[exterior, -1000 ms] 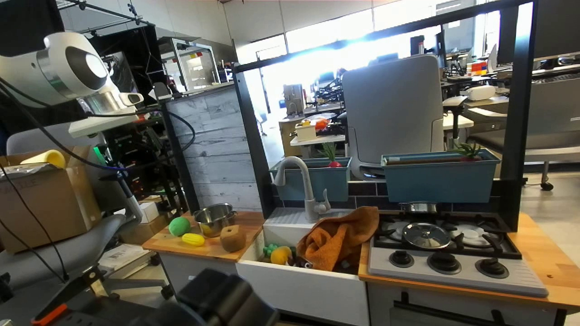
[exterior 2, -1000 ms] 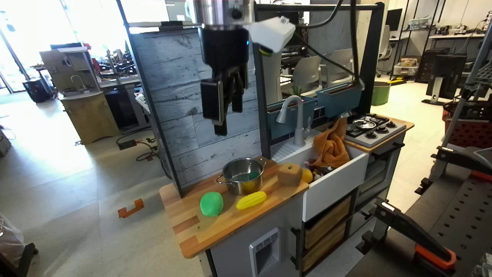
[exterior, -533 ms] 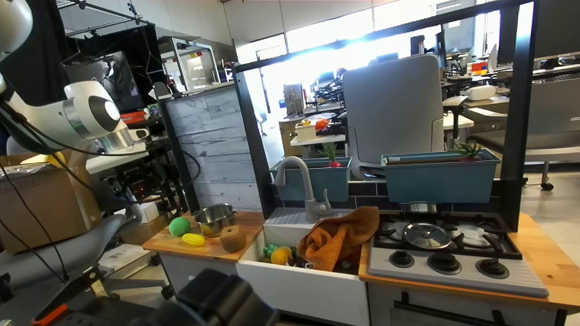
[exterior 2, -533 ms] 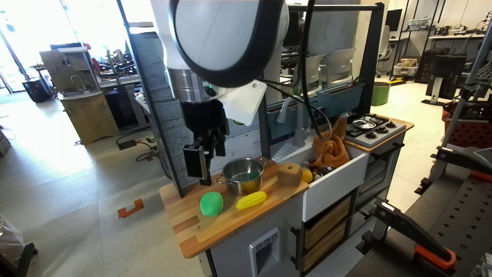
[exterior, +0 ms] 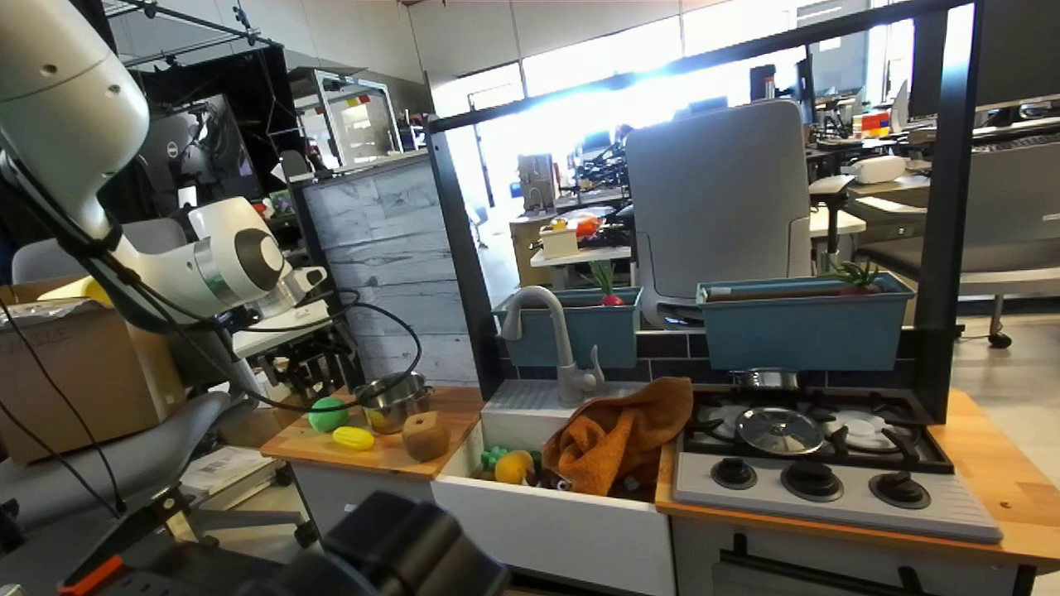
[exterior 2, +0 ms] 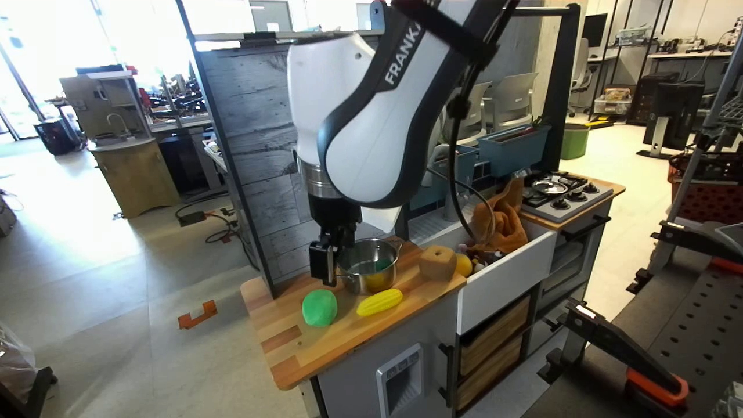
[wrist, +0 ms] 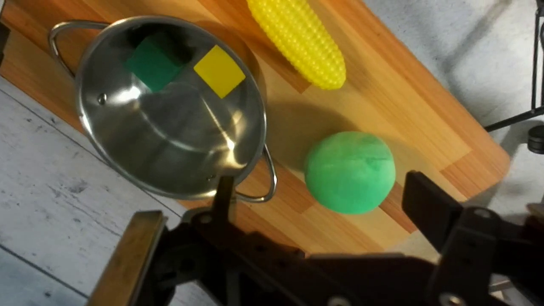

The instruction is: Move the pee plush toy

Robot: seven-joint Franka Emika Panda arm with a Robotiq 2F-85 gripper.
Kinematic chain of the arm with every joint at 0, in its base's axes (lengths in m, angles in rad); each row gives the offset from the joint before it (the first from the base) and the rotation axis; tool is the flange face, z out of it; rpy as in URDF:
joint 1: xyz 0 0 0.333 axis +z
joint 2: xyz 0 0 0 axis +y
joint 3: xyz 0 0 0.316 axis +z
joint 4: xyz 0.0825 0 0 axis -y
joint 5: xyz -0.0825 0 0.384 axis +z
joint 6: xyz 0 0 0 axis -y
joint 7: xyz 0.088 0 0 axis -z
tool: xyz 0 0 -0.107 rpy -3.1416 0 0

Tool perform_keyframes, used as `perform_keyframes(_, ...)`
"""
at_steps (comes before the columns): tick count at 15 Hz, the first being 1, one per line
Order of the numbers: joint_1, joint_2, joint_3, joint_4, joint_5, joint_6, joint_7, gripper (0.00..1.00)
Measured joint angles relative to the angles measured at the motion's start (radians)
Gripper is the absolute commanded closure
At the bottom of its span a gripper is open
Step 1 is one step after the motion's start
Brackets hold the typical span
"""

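Note:
The pee plush toy (wrist: 350, 174) is a green rounded lump on the wooden counter (exterior 2: 278, 360). It also shows in both exterior views (exterior: 328, 420) (exterior 2: 320, 308), where a cable passes in front of it in one of them. My gripper (wrist: 319, 187) is open and empty, its fingers apart on either side of the toy's near edge in the wrist view. In an exterior view the gripper (exterior 2: 332, 264) hangs above the counter, just behind the toy and beside the pot, not touching the toy. In an exterior view the fingers are hard to make out behind the arm (exterior: 248, 257).
A steel pot (wrist: 170, 127) with a green and a yellow block inside stands beside the toy. A yellow corn toy (exterior 2: 379, 302) and a brown block (exterior 2: 437, 263) lie near. The grey plank wall (exterior 2: 261, 145) rises behind. The sink (exterior 2: 505, 278) holds an orange towel (exterior 2: 499, 223).
The arm has come down from high above the counter to near the pot and toy, and has shifted slightly toward the pot in the last half second. The toy, corn and pot have not moved.

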Motion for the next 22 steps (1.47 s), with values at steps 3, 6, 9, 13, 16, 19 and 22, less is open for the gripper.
perform_keyframes(3,0.002,0.069,-0.001,0.056,0.001,-0.005,-0.012,0.0)
perform_keyframes(6,0.012,0.119,0.0,0.108,0.001,-0.009,-0.023,0.0)
perform_keyframes(9,0.027,0.151,0.0,0.153,0.001,-0.013,-0.03,0.0)
perform_keyframes(13,0.044,0.179,0.0,0.197,0.001,-0.025,-0.042,0.0)
perform_keyframes(16,0.049,0.198,0.001,0.227,0.001,-0.061,-0.054,0.0)
perform_keyframes(19,0.049,0.217,0.003,0.258,0.002,-0.103,-0.066,0.29)
perform_keyframes(22,0.049,0.238,0.002,0.291,0.002,-0.135,-0.074,0.47)
